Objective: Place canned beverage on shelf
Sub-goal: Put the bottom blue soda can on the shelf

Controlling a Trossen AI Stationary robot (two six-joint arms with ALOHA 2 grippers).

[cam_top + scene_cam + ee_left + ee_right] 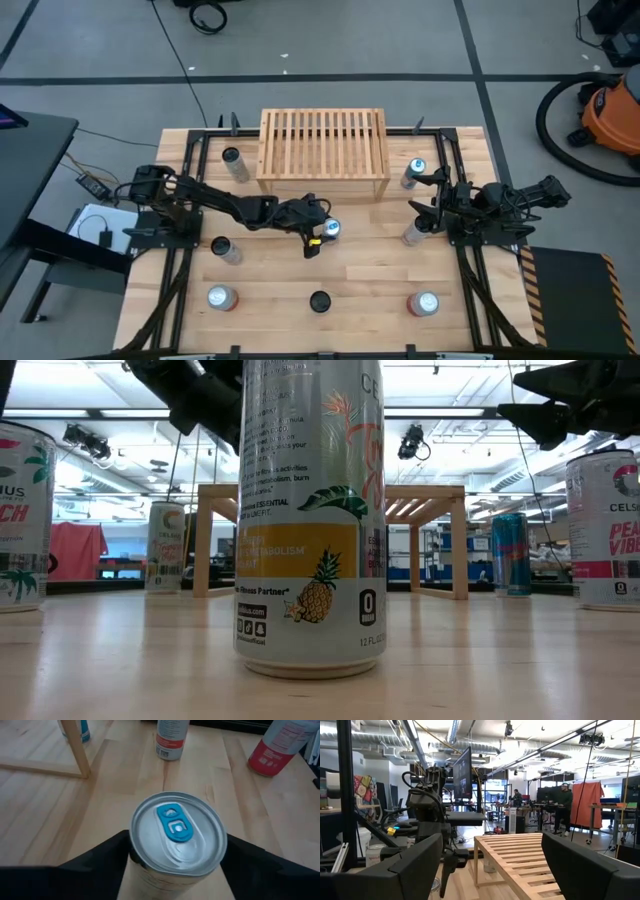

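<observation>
The grey floor (110, 70) was crossed by dark tape lines. An orange shop vacuum (612, 112) stood at two o'clock, a black desk (30, 160) at nine. Exposed ducts (455, 732) and strip lights (545, 745) ran overhead. A monitor (463, 772) stood behind, and people (565, 802) stood by distant workbenches.

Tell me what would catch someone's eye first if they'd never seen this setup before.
Probably the pineapple-print can filling the low view, standing upright near the table's front edge. Next, the left gripper at mid-table, its dark fingers flanking a blue-tabbed can just in front of the wooden slatted shelf at the back. The right gripper waits open on the right side.
</observation>
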